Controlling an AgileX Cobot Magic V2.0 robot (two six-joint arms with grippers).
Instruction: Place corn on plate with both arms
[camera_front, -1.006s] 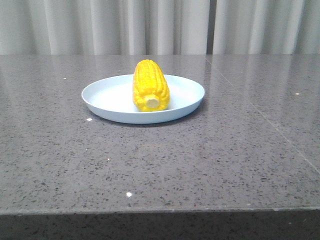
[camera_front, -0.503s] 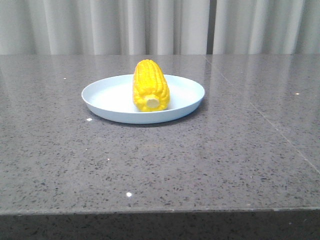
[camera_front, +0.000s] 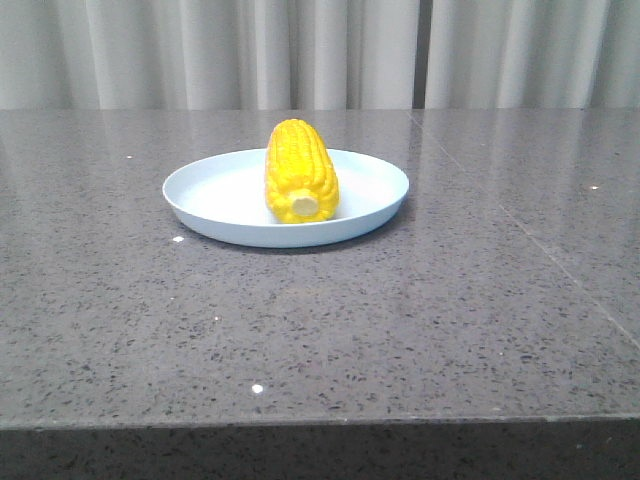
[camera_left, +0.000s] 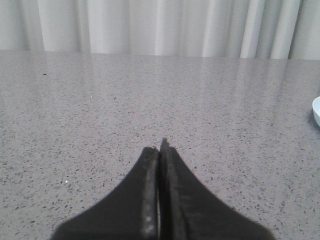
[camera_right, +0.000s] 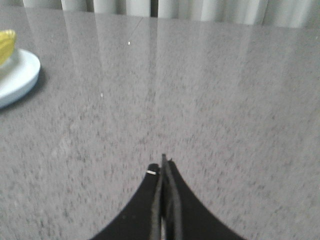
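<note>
Left tool (camera_left: 159, 150) closed over bare table (camera_left: 100, 110).

A glossy speckled grey stone table (camera_front: 420, 320) fronts pale pleated curtains (camera_front: 200, 50).

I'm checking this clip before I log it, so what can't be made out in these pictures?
- Far end of the yellow corn cob: front view, hidden behind its own near bulk.
- Pale blue round plate: left wrist view, cut by the edge; only a rim sliver shows.
- Corn and plate: right wrist view, cut by the edge and blurred.
- Both arms: absent from the front view.
</note>
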